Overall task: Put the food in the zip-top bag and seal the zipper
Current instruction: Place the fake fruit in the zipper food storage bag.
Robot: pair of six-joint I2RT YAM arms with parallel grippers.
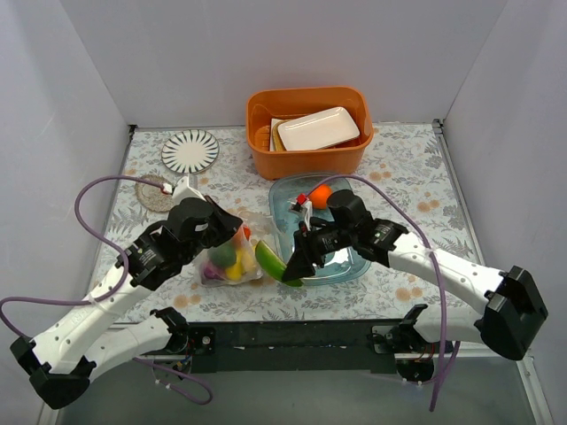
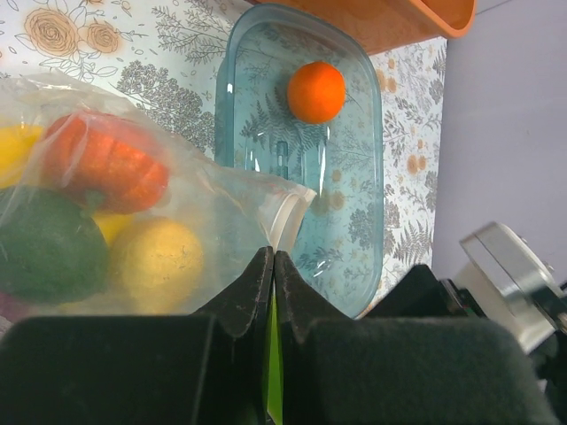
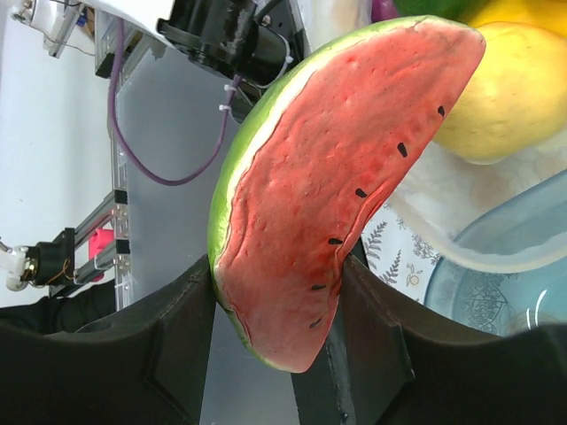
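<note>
We locate the left gripper (image 1: pixel 232 232) at the far edge of the zip-top bag (image 1: pixel 221 267), which lies on the table (image 1: pixel 407 177) with yellow, green and purple pieces visible inside. Just right of the bag, the right gripper (image 1: pixel 295 266) clamps the watermelon slice (image 1: pixel 268 260), green rind showing, at the near left corner of the blue-tinted tray (image 1: pixel 359 266). The orange (image 1: pixel 321 196) rests at the tray's far end. Beyond it stands an orange bin (image 1: pixel 266 152) containing a white dish (image 1: pixel 319 128). A striped plate (image 1: pixel 190 151) lies left of the bin.
</note>
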